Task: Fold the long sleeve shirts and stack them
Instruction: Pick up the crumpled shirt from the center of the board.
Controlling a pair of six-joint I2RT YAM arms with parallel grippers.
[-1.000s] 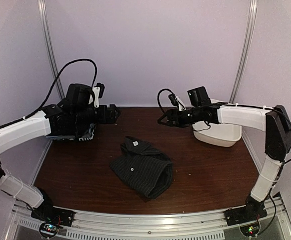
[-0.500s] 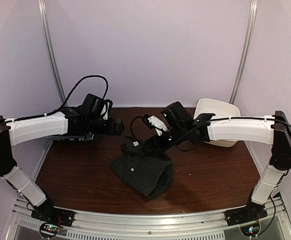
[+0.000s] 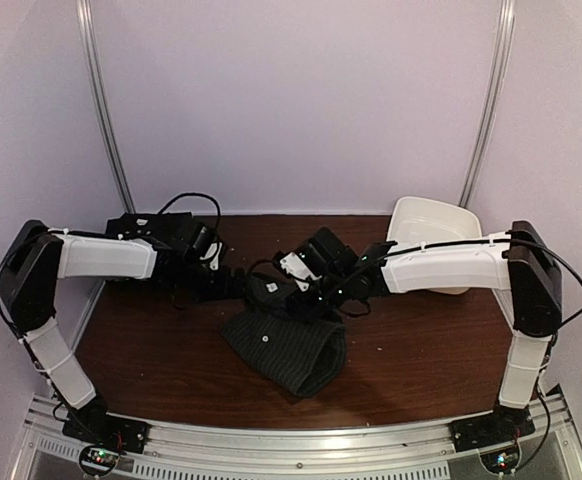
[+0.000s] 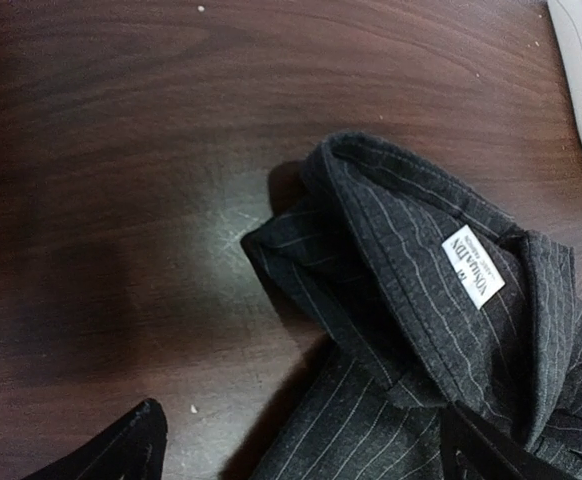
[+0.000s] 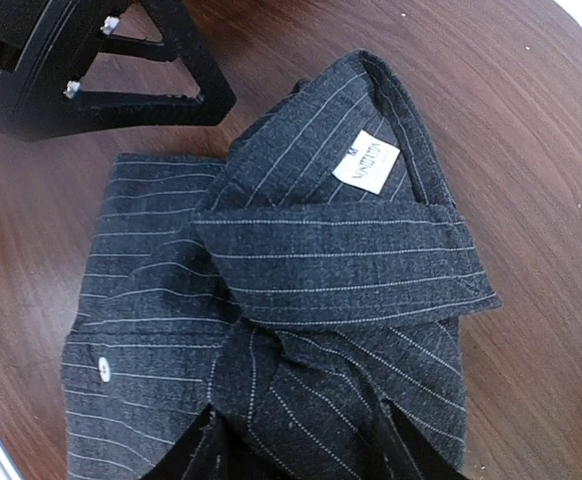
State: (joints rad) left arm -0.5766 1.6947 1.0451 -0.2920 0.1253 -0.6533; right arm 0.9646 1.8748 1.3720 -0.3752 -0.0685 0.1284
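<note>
**In the middle of the table: two open grippers at one shirt collar**

On the dark brown wooden table [image 3: 411,350] lies a folded charcoal pinstriped cloth shirt [image 3: 289,350], roughly midway between the two arms. Its long axis runs on a slant. The turned-down collar [image 5: 341,262] points to the far left and the body trails off to the near right.

A small white rectangular label [image 4: 471,269] is sewn inside the neckband. It carries dark print in two lines, too small for me to read. A small white round button [image 5: 101,369] sits on the front panel below the collar.

The left gripper [image 4: 301,410] hangs low at the collar end. Its jaws are spread wide, with one black fingertip over bare wood and the other over the striped cloth. The right gripper [image 5: 301,440] comes in from the opposite side and sits over the shirt just below the collar. Its jaws are also apart, with a bunched ridge of fabric between them, and I see no pinch on it.

A white plastic tub [image 3: 423,222] stands at the far right corner, well apart from the shirt.
</note>
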